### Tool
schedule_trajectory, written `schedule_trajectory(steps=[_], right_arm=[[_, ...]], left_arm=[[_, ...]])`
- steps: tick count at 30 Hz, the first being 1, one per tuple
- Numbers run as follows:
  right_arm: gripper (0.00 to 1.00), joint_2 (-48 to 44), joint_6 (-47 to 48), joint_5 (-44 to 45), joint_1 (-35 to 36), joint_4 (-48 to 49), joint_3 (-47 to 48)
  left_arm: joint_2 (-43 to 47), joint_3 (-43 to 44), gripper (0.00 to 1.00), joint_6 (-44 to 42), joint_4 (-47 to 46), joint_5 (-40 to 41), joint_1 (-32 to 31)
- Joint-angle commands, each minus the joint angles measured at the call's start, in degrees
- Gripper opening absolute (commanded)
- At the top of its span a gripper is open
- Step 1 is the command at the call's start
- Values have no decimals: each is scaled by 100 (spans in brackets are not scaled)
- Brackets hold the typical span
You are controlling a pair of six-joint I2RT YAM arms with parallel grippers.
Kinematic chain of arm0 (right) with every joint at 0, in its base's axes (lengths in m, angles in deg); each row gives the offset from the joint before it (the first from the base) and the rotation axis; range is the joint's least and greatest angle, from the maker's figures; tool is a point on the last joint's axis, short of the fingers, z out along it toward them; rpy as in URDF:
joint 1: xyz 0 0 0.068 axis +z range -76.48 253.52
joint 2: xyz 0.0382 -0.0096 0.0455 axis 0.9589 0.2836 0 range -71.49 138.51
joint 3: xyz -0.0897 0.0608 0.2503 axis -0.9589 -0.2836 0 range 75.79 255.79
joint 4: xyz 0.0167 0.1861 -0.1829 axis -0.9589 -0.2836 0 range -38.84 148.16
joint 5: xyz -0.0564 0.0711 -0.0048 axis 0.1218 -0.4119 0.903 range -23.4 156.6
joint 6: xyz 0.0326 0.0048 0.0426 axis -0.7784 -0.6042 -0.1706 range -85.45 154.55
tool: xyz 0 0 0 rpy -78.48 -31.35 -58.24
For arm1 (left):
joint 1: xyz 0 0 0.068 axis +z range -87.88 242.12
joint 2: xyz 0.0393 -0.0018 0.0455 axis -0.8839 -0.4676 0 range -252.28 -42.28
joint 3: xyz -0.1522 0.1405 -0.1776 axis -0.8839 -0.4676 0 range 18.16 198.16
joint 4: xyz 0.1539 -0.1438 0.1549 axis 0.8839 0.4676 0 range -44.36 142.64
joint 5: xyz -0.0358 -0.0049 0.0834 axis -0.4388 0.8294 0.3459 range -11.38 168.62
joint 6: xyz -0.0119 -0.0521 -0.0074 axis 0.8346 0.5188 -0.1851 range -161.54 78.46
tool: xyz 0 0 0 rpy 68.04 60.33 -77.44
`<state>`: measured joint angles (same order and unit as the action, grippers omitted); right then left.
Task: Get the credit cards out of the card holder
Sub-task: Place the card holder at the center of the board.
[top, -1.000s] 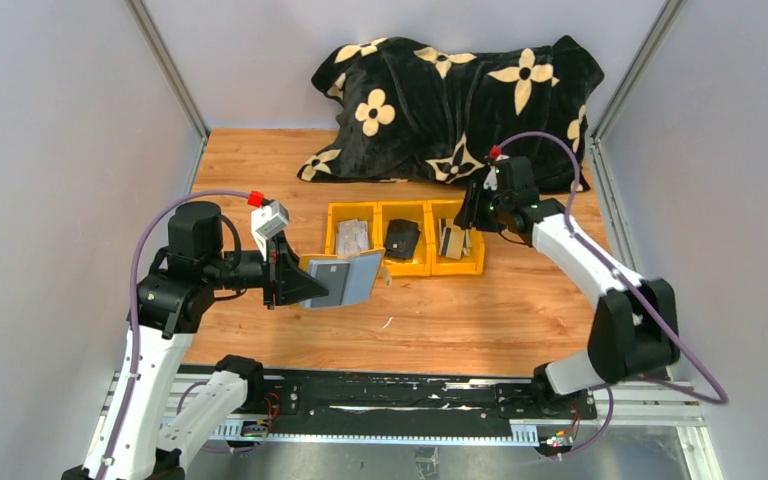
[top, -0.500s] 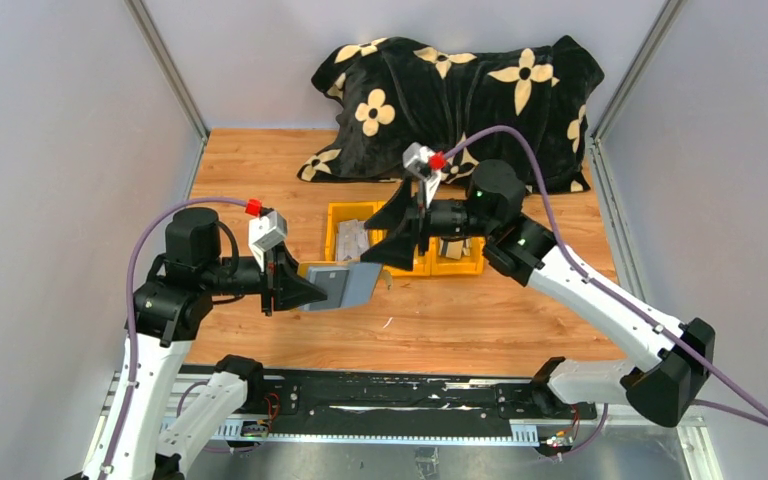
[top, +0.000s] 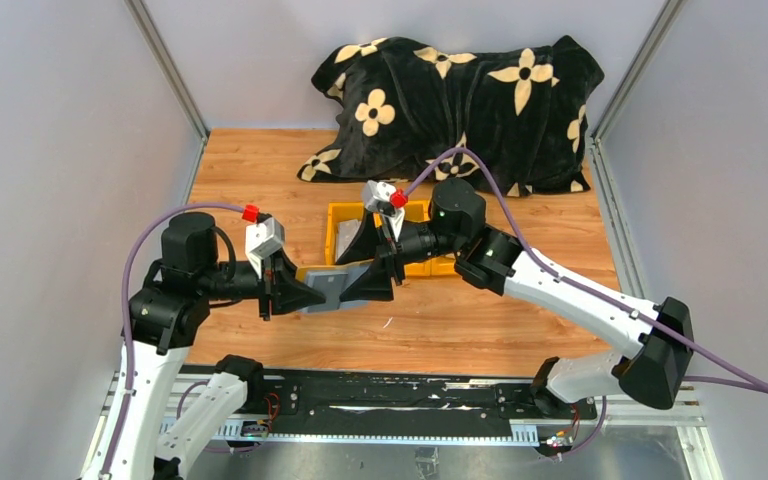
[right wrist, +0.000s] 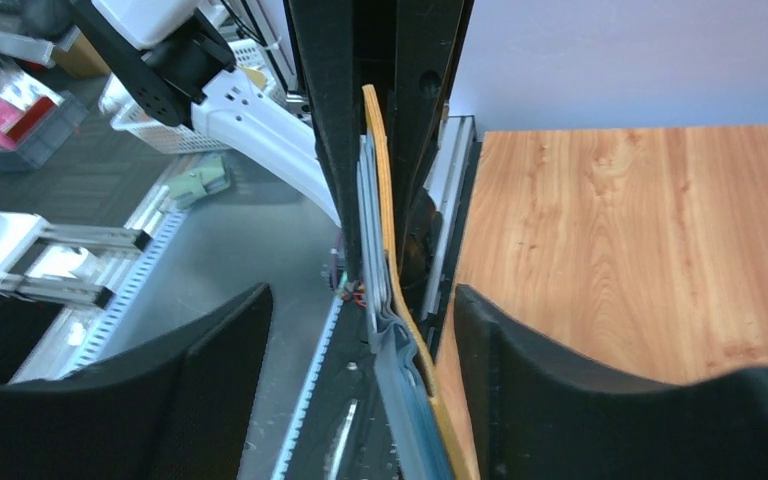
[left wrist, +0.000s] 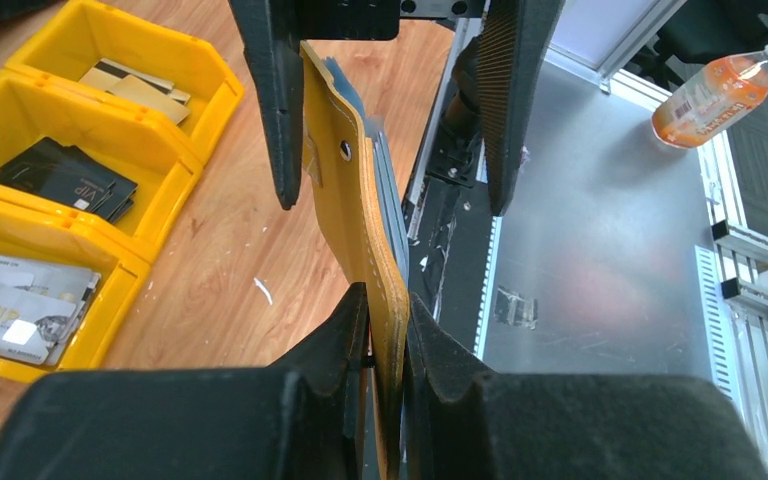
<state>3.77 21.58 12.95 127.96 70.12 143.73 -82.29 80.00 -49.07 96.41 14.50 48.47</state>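
A light brown wooden counter (top: 260,170) with visible grain. Along its far edge lies a crumpled black fabric blanket with cream flower shapes (top: 460,100). Near the middle sits a yellow plastic three-compartment bin (top: 345,207). A small white scrap (top: 388,322) lies on bare wood nearer the front.

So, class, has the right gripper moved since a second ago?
Yes. The right gripper swung left, from the right end of the yellow bin to the card holder, jaws open around it.
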Motion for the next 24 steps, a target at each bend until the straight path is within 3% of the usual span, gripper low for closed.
schedule_trajectory(steps=[1,2,5,6,9,14,24], right_arm=[[61,76,134,4,111,-24,211],[48,109,110,49,111,-91,245],[4,220,76,248,111,-469,380],[0,268,38,295,105,-608,424],[0,410,-158,503,23,-946,480],[0,613,-608,436,-341,-1059,60],[0,1720,-659,454,-1064,-1820,-714]], left_arm=[[88,-26,4,-121,-22,-88,-32],[93,-29,6,-132,-16,-43,-32],[92,-37,39,-165,-12,184,-32],[92,-39,50,-177,-1,341,-32],[55,47,75,-483,258,885,-32],[-247,285,98,-1226,1034,1876,-32],[-225,115,100,-1403,1090,3397,-15]])
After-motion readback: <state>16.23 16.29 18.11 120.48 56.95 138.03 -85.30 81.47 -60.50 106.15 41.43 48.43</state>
